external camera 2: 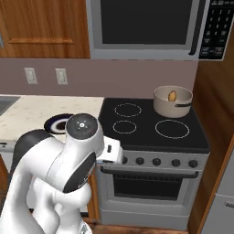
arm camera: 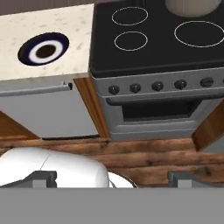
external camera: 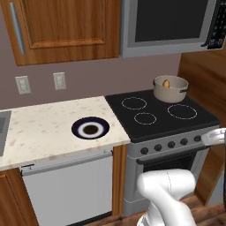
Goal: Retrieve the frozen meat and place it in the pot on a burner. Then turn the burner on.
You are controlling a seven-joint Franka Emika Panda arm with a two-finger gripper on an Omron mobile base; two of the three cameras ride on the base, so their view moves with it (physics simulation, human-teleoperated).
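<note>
The beige-grey pot (external camera: pixel 173 92) stands on the back right burner of the black stovetop (external camera: pixel 152 126), also seen as the pot (external camera 2: pixel 170 107) in the right base view. Inside it lies the frozen meat (external camera: pixel 166 83), a small orange-yellow lump (external camera 2: pixel 172 96). In the hand view only the pot's lower edge (arm camera: pixel 192 5) shows at the top. My gripper (arm camera: pixel 113 179) hangs well back from the stove front, above the wooden floor. Its fingers (arm camera: pixel 41 178) stand wide apart with nothing between them. A row of burner knobs (arm camera: pixel 157 86) runs along the stove's front panel.
A dark blue-rimmed plate (external camera: pixel 90 128) lies on the speckled counter (external camera: pixel 39 128) left of the stove. A microwave (external camera 2: pixel 146 27) hangs above the burners. A wooden panel (external camera 2: pixel 215 137) borders the stove on the right. A dishwasher front (external camera: pixel 70 185) sits below the counter.
</note>
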